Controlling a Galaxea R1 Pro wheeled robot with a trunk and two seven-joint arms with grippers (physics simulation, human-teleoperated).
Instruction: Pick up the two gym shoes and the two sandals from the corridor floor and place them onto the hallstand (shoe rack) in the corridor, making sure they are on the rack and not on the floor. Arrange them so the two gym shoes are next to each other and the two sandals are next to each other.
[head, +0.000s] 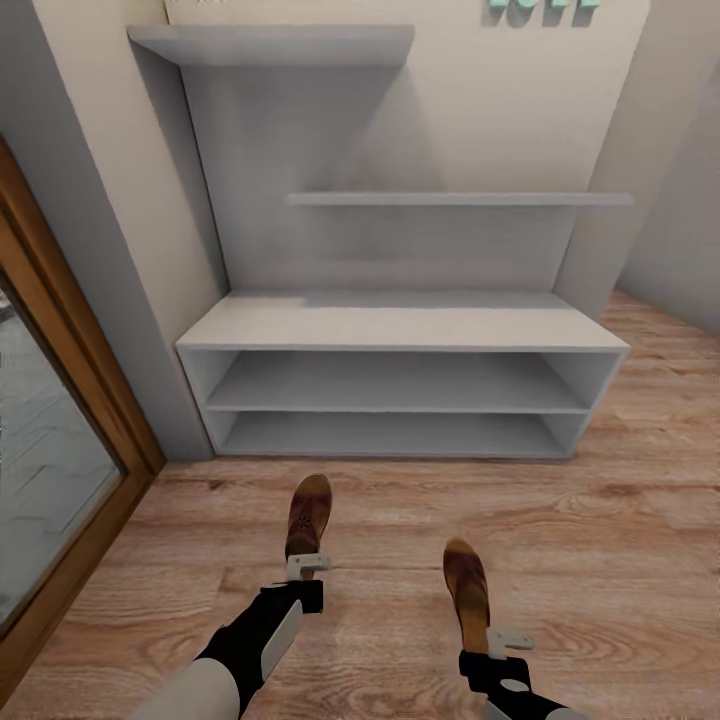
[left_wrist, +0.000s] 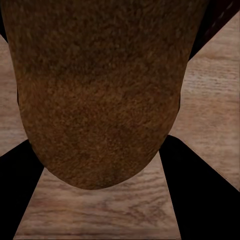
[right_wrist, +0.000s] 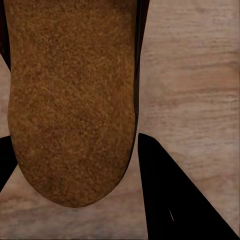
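Low white open-shelf hallstand (head: 400, 322) w/ flat bench top against wall. In front of it, above wood-plank floor (head: 620, 540): left gripper (head: 306, 566) clamps one dark-brown leather sandal (head: 308, 515), right gripper (head: 506, 640) clamps other sandal (head: 466, 590), toes toward hallstand, prob. for side-by-side placing.

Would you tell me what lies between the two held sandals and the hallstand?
In the head view, only bare wood-plank floor lies between the left sandal, the right sandal and the hallstand.
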